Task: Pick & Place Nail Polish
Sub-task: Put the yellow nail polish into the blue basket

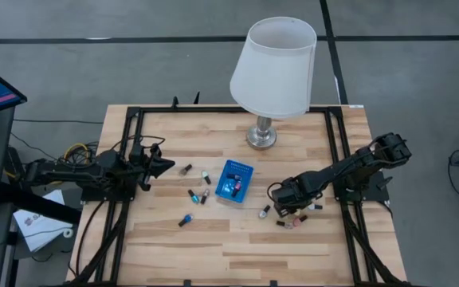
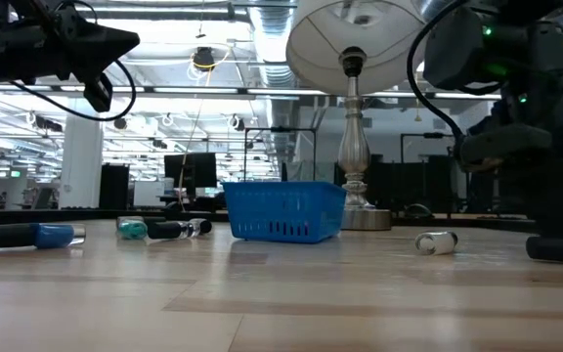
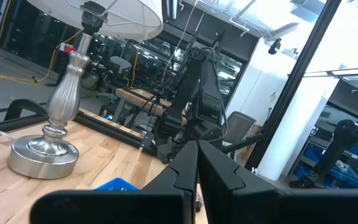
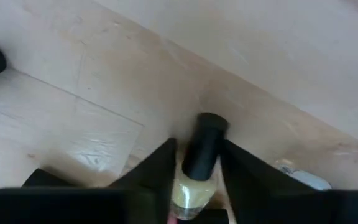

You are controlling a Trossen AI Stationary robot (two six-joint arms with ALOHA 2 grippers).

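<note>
Two arms reach inward. Right claw (image 4: 194, 163) is low on the worktop (image 1: 237, 239), fingers spread around a pale bottle (image 4: 196, 168); its black cap points away from the claw. Left claw (image 1: 164, 166) hovers, pressed together.

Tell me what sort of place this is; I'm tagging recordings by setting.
Probably an industrial lab or workshop: exposed ceiling ducts and strip lights, workbenches with equipment behind, and a wooden table framed in black rails.
</note>
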